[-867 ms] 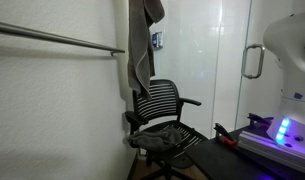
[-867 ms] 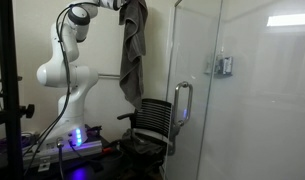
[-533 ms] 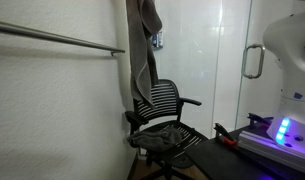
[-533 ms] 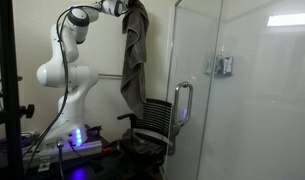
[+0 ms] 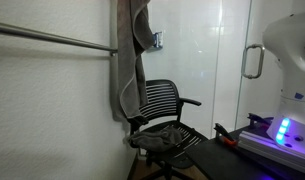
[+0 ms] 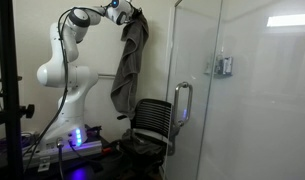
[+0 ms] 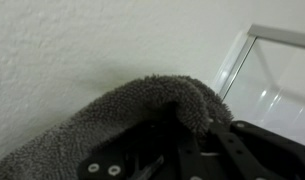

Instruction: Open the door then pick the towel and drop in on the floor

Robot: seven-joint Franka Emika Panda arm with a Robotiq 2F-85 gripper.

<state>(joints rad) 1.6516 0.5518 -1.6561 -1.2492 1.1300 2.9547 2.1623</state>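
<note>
Towel [image 6: 129, 65]: grey terry, hanging in long limp folds | end effector [image 6: 133, 13]: clenched on towel's bunched top | black mesh-backed office chair [image 6: 152, 125]: beneath

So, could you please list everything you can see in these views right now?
towel: one, grey, hanging high from the gripper
chair: one, black mesh, below the towel
cloth: one, dark, crumpled on the chair seat
glass door: one, clear, with a metal loop handle
wall rail: one, metal, horizontal on the white wall
blue light: one, on the robot base
robot arm: one, white, reaching up
gripper: one, black, closed on the towel's top
</note>
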